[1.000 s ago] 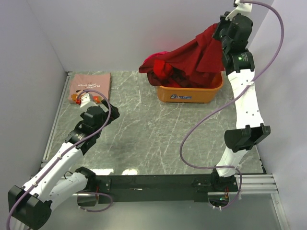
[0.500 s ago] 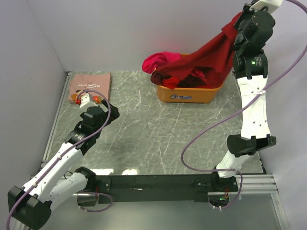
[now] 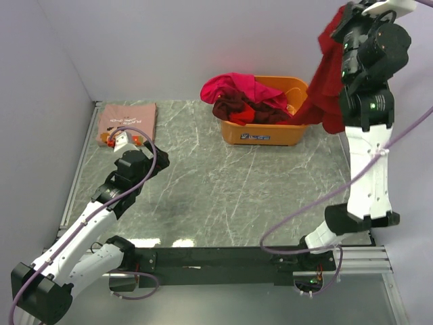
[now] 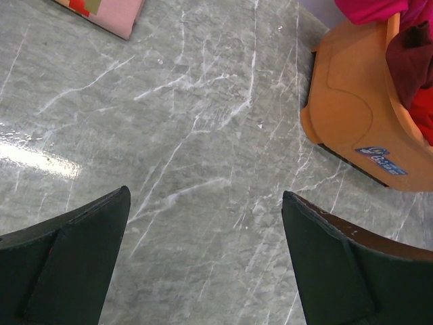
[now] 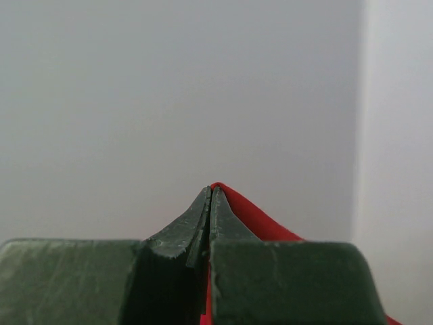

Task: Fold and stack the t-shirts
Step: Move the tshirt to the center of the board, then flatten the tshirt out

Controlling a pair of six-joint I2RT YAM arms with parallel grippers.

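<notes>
Early days on this one, I'd say. The table (image 3: 223, 183) is mostly bare marble, so there's plenty of room to fold, but only one shirt looks finished.

Biggest thing going on is the dark red tee (image 3: 325, 81). It hangs up high on the right side, pinched at the top by the right hand (image 5: 210, 193). That hand's fingers are pressed tight together with a sliver of red cloth (image 5: 257, 220) caught between them. The tee's lower end trails down to the right rim of the tub (image 3: 260, 132), and I can't tell if it's fully free of it. So my guess is it's mid-pull and needs to come over to the open table, get spread flat and folded.

The tub sits at the far side of the table and isn't empty. A magenta tee (image 3: 233, 87) is heaped over the left rim, with a maroon tee (image 3: 233, 107) under it and a bit of red tee (image 3: 245, 116) poking out. That's at least three more to do after the one in the air.

The pink tee (image 3: 127, 120) lies folded flat in the far left corner, which looks like the base of the stack. Nothing is on top of it yet.

The left hand (image 4: 204, 196) hovers over bare table near the pink tee, fingers spread wide, holding nothing.
</notes>
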